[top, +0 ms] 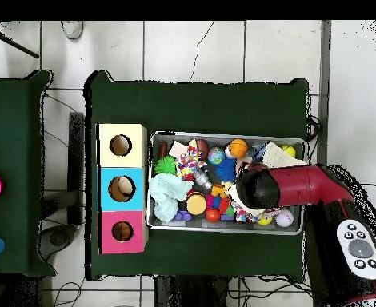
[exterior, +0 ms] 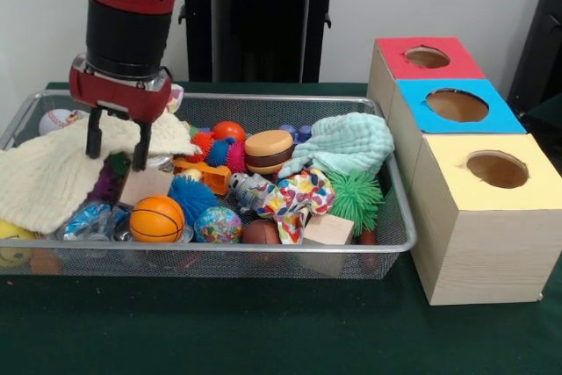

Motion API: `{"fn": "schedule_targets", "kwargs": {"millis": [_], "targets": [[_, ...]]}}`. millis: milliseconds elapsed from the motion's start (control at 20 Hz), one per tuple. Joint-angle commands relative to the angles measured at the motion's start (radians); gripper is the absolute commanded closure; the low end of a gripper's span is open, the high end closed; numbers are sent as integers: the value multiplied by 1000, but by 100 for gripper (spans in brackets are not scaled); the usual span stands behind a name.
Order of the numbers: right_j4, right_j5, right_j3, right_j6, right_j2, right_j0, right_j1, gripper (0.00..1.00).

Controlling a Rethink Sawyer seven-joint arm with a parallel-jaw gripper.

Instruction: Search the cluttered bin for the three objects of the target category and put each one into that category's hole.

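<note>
Arm: the red and black arm reaches down over the 9 o'clock end of the wire mesh bin [exterior: 219, 99] in the front view.
Jaws: the black two-fingered gripper [exterior: 116, 147] hangs with its jaws parted and nothing between them; the tips sit just above the cream knitted cloth [exterior: 48, 177].
Below the tips: a plain wooden block [exterior: 146, 185], with the orange basketball-patterned ball [exterior: 156, 219] at its 6 o'clock.
Bin middle: blue spiky ball [exterior: 192, 196], glittery multicoloured ball [exterior: 218, 225], toy hamburger [exterior: 269, 151], spotted colourful fabric [exterior: 299, 195].
Bin 3 o'clock end: mint green washcloth [exterior: 349, 142] above a green spiky ball [exterior: 357, 197].
Boxes: on the dark green surface [exterior: 263, 331], beside the bin at 3 o'clock, three holed boxes: red-topped box [exterior: 391, 61], blue-topped box [exterior: 413, 109], yellow-topped box [exterior: 448, 173].
</note>
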Motion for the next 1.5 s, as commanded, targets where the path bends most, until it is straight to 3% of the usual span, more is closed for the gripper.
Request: {"fn": "schedule_targets", "kwargs": {"millis": [50,250,400,800,1250,1500], "targets": [[109,41,142,-68,79,-76,16,0],[223,6,266,-70,206,-136,29,0],[253,25,310,-43,205,-112,-6,0],[195,-35,341,87,69,46,-92,0],[91,-213,238,191,-134,188,29,0],[103,-263,217,188,-220,234,20,0]]}}
